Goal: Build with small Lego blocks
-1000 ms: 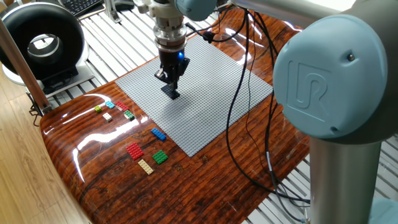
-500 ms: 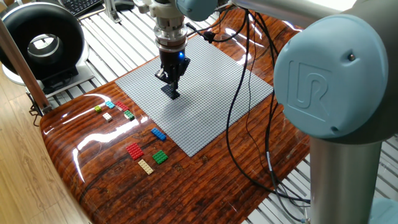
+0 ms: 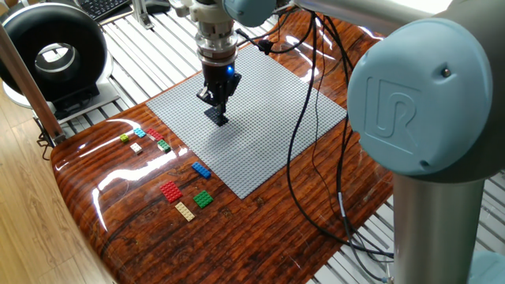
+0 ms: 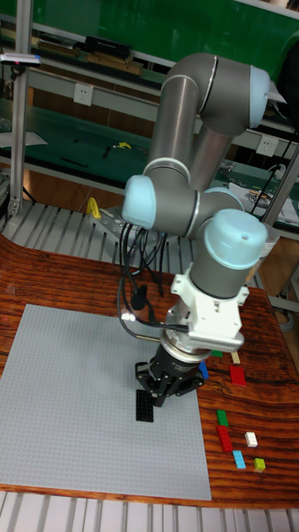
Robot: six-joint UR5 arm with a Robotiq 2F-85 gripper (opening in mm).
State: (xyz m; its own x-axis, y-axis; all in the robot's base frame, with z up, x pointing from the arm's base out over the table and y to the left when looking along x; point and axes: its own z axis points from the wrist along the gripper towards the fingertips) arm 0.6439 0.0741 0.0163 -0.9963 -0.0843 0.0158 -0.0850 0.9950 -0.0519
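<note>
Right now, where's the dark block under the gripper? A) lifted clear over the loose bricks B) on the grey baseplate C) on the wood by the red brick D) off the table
B: the dark block sits on the grey baseplate, with the gripper directly at it.

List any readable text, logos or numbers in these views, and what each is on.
"UR": embossed logo on the round joint cap of the arm, fixed view.
Keyboard at the top edge: keys too small to read.
Lego blocks, grey baseplate, pincer: no text visible.
Tall fixed view: nothing readable.
</note>
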